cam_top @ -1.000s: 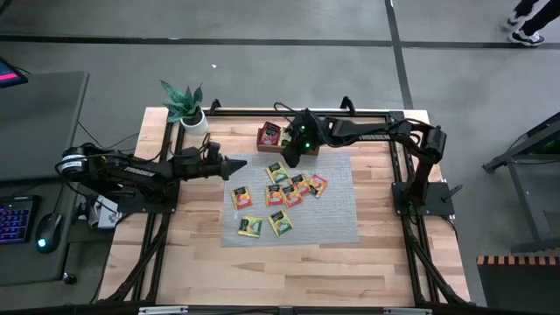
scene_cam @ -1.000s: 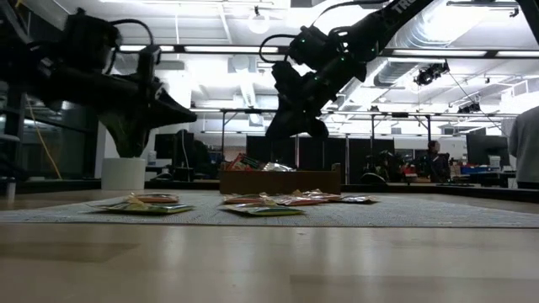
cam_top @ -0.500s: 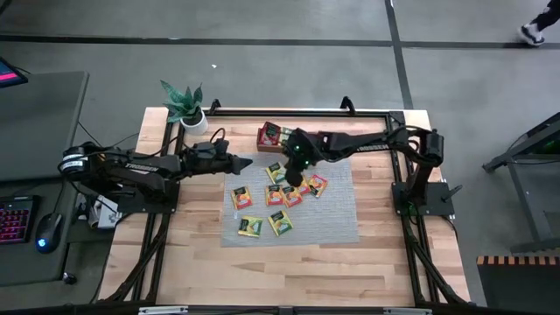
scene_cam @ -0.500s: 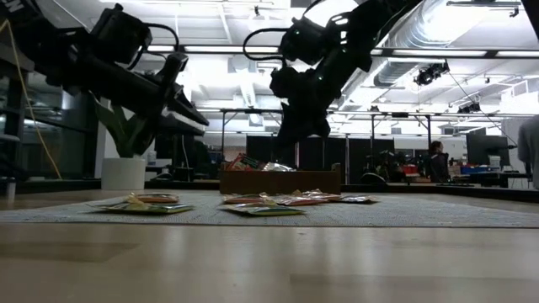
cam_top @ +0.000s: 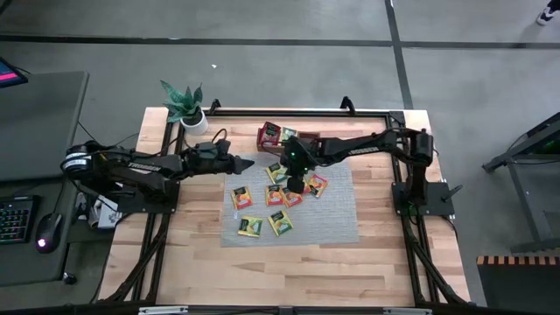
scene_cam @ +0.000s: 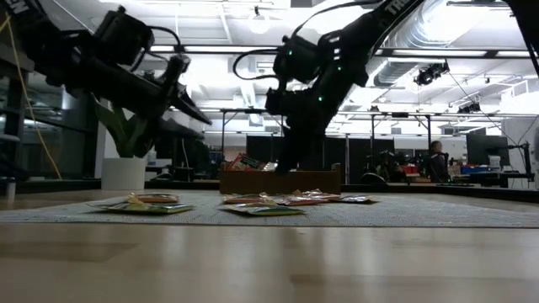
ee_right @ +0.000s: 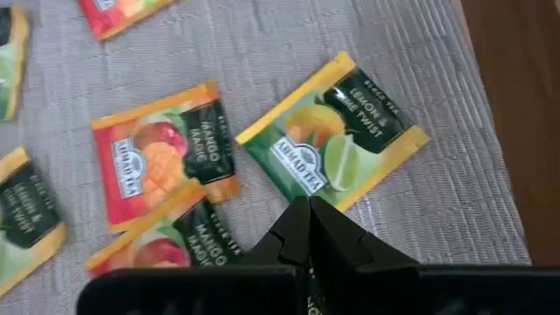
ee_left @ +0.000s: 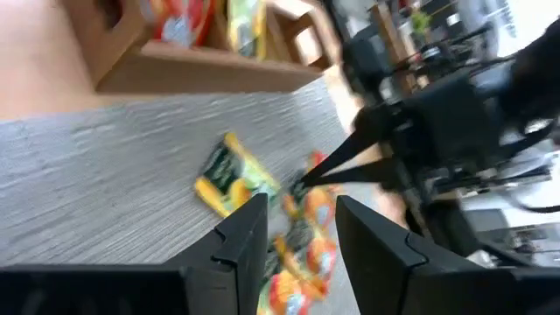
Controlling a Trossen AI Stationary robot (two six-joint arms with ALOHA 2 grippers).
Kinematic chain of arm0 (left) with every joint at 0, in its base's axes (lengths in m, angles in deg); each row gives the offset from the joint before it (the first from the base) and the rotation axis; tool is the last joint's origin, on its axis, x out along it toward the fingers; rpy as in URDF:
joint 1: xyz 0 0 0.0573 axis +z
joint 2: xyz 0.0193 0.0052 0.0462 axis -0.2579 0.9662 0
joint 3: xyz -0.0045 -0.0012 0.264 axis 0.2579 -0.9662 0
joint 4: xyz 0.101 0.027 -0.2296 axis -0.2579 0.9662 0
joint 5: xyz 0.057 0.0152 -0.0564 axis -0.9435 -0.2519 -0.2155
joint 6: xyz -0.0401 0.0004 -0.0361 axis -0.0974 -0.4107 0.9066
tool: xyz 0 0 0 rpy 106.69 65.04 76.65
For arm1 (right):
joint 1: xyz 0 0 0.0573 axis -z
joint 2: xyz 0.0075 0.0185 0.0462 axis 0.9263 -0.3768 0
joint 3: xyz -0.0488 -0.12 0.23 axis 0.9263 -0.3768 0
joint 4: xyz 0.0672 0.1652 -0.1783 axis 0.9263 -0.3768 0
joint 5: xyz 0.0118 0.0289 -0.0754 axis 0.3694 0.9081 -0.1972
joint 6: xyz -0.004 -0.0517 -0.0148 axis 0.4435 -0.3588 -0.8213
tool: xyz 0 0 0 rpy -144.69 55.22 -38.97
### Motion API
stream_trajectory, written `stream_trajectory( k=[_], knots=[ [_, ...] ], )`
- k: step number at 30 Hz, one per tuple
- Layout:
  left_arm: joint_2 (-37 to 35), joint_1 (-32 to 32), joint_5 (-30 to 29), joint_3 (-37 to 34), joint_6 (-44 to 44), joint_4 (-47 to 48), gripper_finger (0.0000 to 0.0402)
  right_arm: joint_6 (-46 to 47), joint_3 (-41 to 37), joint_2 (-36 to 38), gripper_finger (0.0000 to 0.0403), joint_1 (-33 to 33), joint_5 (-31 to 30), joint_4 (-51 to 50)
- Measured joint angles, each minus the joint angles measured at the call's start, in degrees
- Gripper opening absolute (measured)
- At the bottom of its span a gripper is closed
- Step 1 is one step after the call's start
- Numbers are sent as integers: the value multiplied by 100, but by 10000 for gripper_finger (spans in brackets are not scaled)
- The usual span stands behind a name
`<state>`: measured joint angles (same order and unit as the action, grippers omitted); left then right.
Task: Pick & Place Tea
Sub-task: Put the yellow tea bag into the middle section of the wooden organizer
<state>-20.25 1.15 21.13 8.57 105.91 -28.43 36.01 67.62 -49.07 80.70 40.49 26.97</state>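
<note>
- Right gripper [ee_right: 308, 207]: jaws pressed together with nothing between them, tips poised low over the cluster of tea sachets, just at the edge of the green-and-yellow lemon-lime sachet [ee_right: 333, 134] and beside a red-and-orange mango sachet [ee_right: 163, 153].
- Left gripper [ee_left: 297, 214]: jaws partly apart and empty, held above the grey woven mat [cam_top: 337, 219] on the left arm's side of the pile, pointing toward the sachets; whether they are opening further cannot be told.
- Loose tea sachets [cam_top: 280, 196]: scattered flat on the mat near its middle, several overlapping where the right gripper hangs; two more, a yellow-green pair [cam_top: 250, 226], lie apart toward the near edge of the mat.
- Wooden tray [cam_top: 273, 136]: stands at the far edge of the mat, on the bench [cam_top: 201, 262]; at least one compartment already holds a few sachets, red and yellow ones showing in the left wrist view.
- Potted plant [cam_top: 184, 103]: at the far left corner of the bench, clear of the work.
- Step in hand, as judged: the task is partly done, and the right arm is between picks, lined up over the pile without yet having hold of a sachet.
- Next move, as judged: the right jaws must part, settle over one edge of a single sachet and pinch it; the flat, overlapping packets make it easy to lift two at once or to slide off, so an exposed corner is the better target. The carry to the tray is then short.
</note>
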Motion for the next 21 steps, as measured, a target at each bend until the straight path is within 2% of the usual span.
stream_trajectory(
  k=[6, 15, 21],
  knots=[
    [805, 0, 364, 562, -157, -21, 136, 97, 0, -144, 0, 46, 212, 125],
    [1977, 0, 787, 1356, -274, 56, 136, 157, 0, -163, 0, 140, 123, 149],
    [2258, 0, 964, 1530, -272, 31, 136, 159, 2, -254, 0, 140, 157, 278]
  ],
)
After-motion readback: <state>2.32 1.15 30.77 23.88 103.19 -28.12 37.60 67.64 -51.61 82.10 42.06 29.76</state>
